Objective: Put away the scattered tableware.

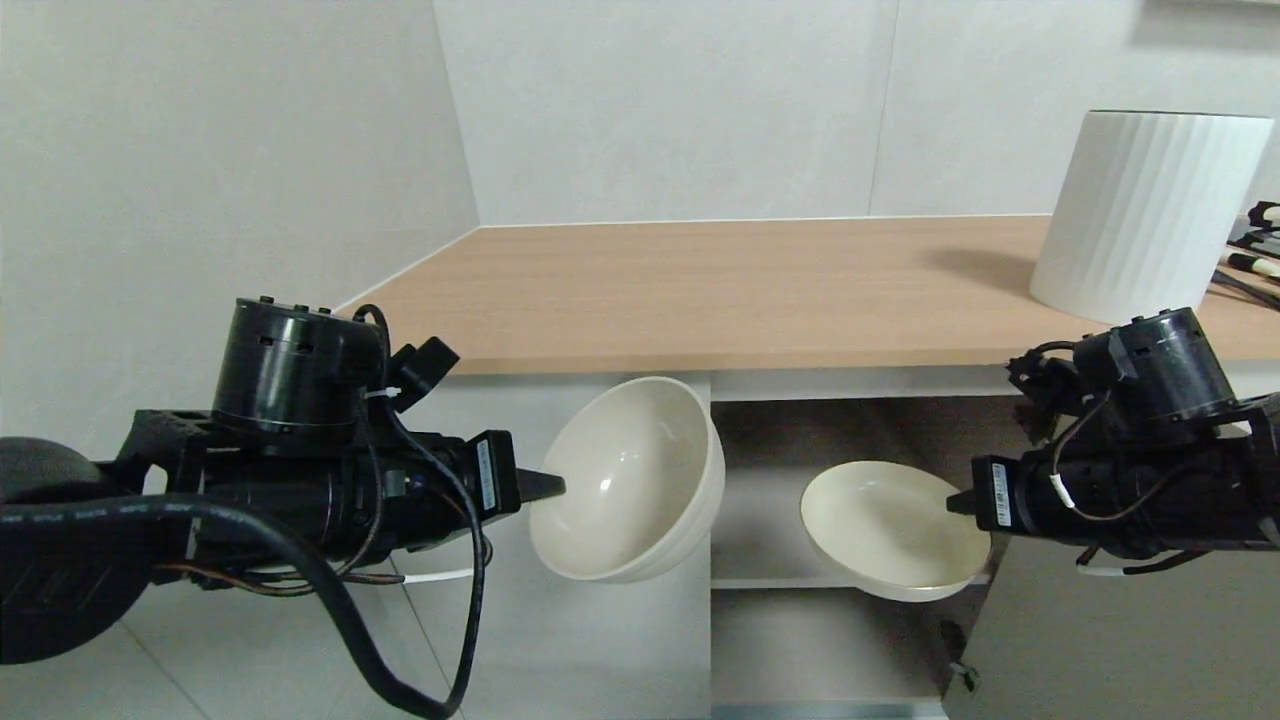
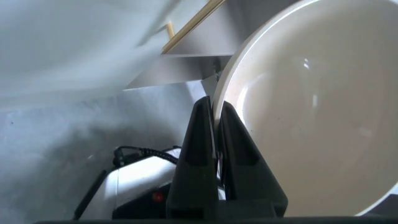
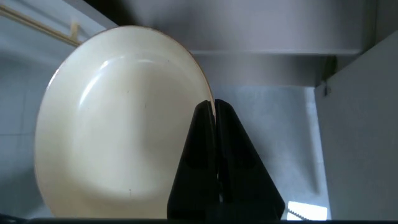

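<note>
A cream bowl (image 1: 635, 480) hangs tilted on its side in front of the cabinet, just below the counter edge. My left gripper (image 1: 552, 487) is shut on its rim; the left wrist view shows the fingers (image 2: 202, 124) pinching the rim of the bowl (image 2: 311, 118). A cream plate (image 1: 890, 525) hangs tilted before the open cabinet shelf, and my right gripper (image 1: 958, 500) is shut on its edge. In the right wrist view the plate (image 3: 118, 118) sits beside the closed fingers (image 3: 202, 124).
A wooden countertop (image 1: 720, 290) runs above the open cabinet, whose shelf (image 1: 760, 540) lies behind the plate. A white ribbed cylinder (image 1: 1150, 210) stands at the counter's right, with dark utensils (image 1: 1255, 255) beside it. The cabinet door (image 1: 1100, 640) stands open at the lower right.
</note>
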